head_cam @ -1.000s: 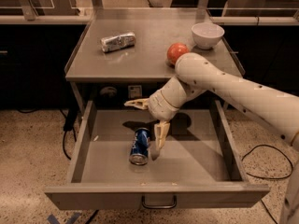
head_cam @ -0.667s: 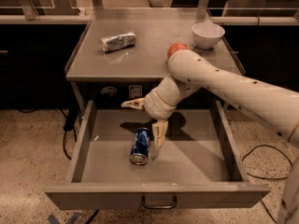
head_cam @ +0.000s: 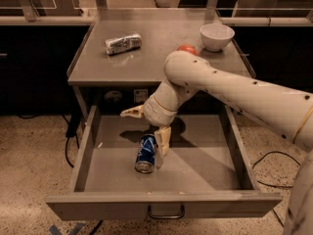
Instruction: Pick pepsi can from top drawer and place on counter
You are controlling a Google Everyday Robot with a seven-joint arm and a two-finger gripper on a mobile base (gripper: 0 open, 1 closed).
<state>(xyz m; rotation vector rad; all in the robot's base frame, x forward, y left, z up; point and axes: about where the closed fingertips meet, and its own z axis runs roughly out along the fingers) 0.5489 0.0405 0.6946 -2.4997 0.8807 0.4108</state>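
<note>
The pepsi can [head_cam: 146, 153] lies on its side on the floor of the top drawer [head_cam: 84, 146], near the middle. I see the gripper [head_cam: 148, 126] hanging inside the drawer just above it, fingers spread wide apart, one close by the can's right flank. Above the open drawer the counter [head_cam: 161, 67] carries a crinkled silver can [head_cam: 122, 43], a white bowl [head_cam: 216, 36] and a red round object [head_cam: 187, 49] half behind the arm, and around the drawer lies speckled floor [head_cam: 34, 151] with dark cables [head_cam: 266, 163].
</note>
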